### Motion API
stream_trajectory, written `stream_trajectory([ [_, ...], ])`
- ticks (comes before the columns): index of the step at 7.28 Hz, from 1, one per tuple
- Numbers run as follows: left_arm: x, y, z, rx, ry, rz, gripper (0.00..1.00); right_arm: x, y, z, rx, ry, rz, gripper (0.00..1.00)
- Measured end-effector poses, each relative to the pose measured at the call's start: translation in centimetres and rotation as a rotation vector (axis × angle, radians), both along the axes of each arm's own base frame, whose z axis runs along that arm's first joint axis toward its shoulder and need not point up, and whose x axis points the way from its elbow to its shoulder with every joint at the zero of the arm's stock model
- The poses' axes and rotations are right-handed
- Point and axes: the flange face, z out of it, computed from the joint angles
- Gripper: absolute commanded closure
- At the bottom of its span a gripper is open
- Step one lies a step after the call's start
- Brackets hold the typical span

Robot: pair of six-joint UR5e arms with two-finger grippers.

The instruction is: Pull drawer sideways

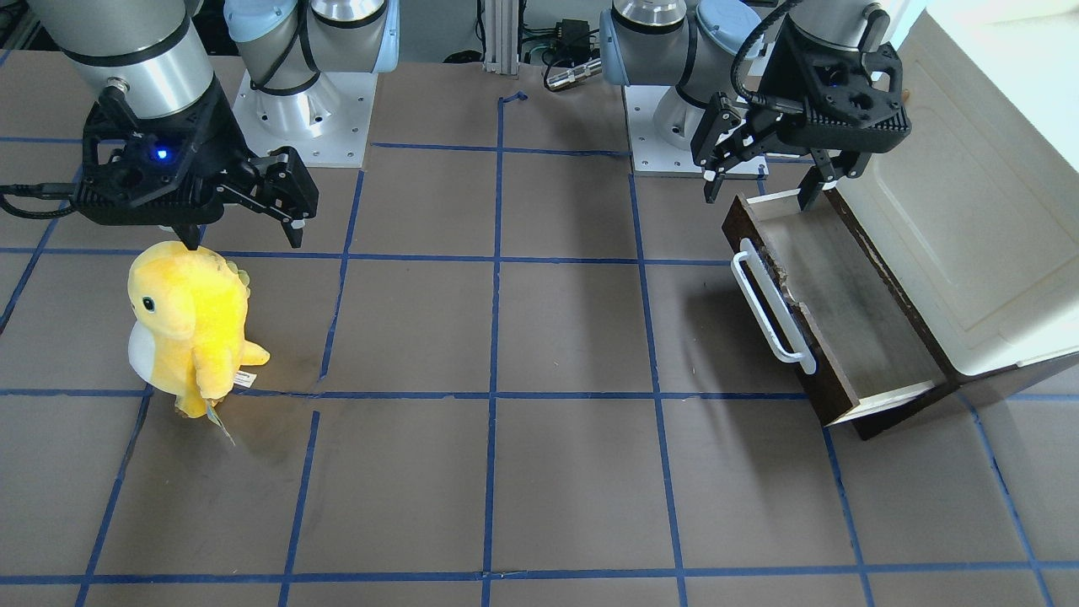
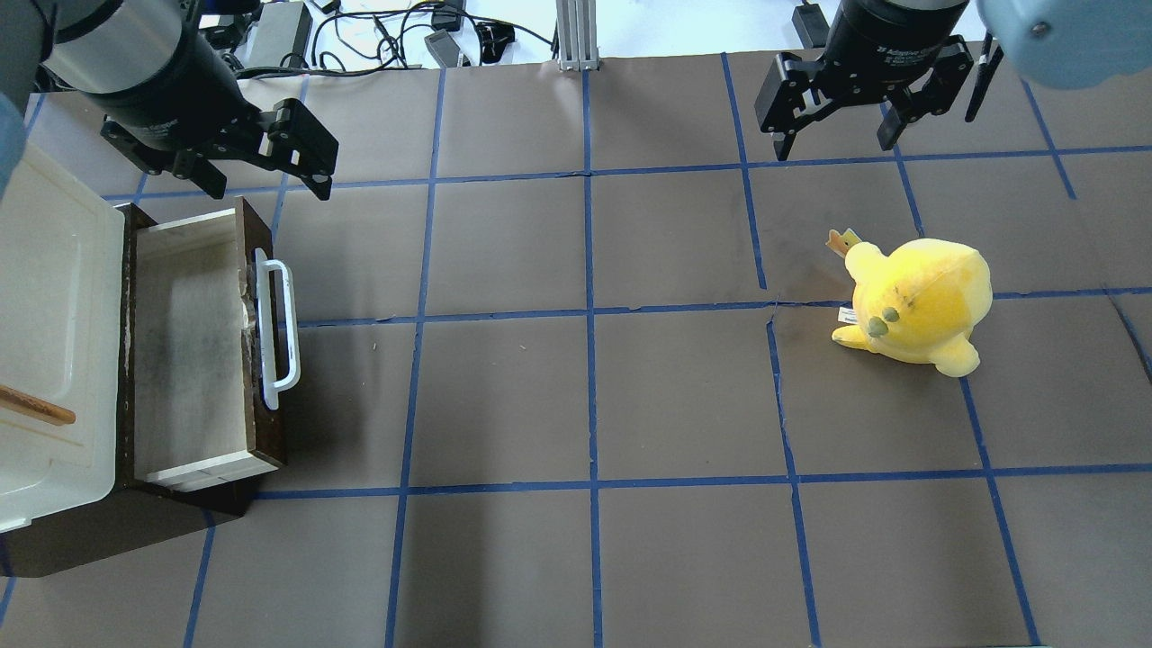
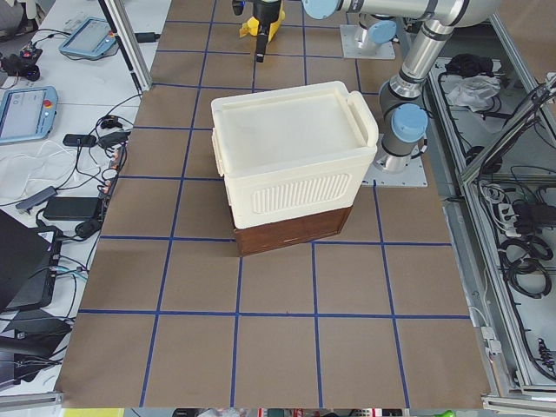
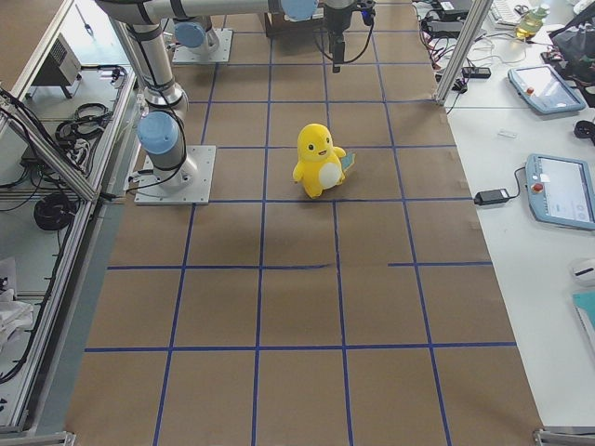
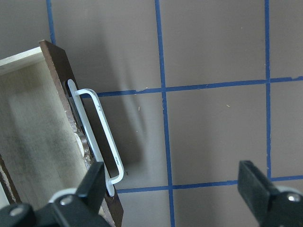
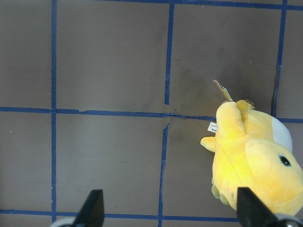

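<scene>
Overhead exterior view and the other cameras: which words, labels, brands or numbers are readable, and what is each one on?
"Adaptive": white print on the black collar above the right gripper; the word after it is blurred.
Small white tag on the yellow plush toy: print too small to read.
Dark brown wooden drawer: no text visible.

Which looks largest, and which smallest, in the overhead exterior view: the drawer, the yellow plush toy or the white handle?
1. drawer
2. yellow plush toy
3. white handle, long but thin

All three sit at about table level, so nearness to the camera hardly changes this order.
</scene>
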Motion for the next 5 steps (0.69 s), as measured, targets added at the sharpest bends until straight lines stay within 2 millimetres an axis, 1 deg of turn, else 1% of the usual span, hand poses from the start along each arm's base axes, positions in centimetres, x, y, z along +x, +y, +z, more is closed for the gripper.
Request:
stream_trajectory([
  [5,0.0,-0.07,-0.06,-0.001,0.001,0.0,0.0,0.0,0.0,0.0,0.0,0.0,0.0,0.0],
])
